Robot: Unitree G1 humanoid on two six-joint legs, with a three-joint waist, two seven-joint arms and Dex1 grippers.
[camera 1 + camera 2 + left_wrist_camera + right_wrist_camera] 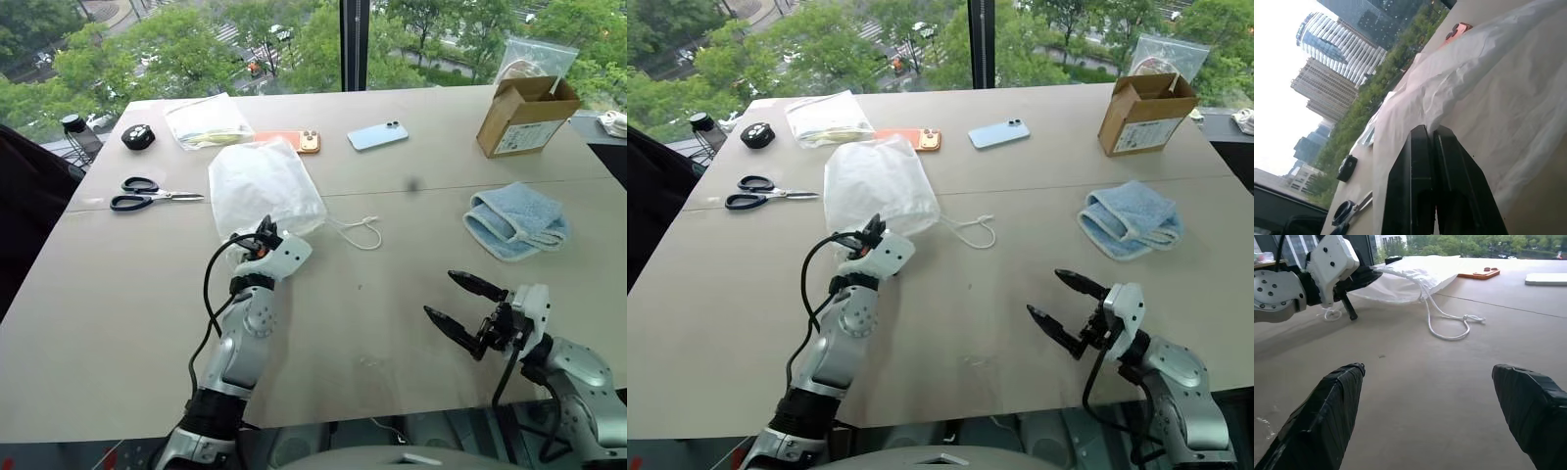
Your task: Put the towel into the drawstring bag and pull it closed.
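The left gripper [265, 231] is clamped on the near edge of the drawstring bag [263, 184], probably so its mouth can be lifted open. The folded towel [516, 220] is left well apart on the right, untouched, while the right gripper [462, 305] is held wide apart, ready to fetch it.

Table [392, 323]: smooth matt beige top, laminate-looking. Drawstring bag [263, 184]: thin white fabric, semi-sheer, crinkled, w/ braided white cord [358, 233]. Towel [516, 219]: fluffy light-blue terry cloth, soft nap (paler trim at edge). Box [525, 116]: brown cardboard, matt, paper label on the side. Zip bag [207, 120]: clear glossy plastic. Scissors [147, 194]: black plastic handles, shiny metal blades. Phones [377, 136]: smooth, slight sheen. Right gripper [466, 307]: fingers wrapped in black tape, matt; white plastic housing behind.
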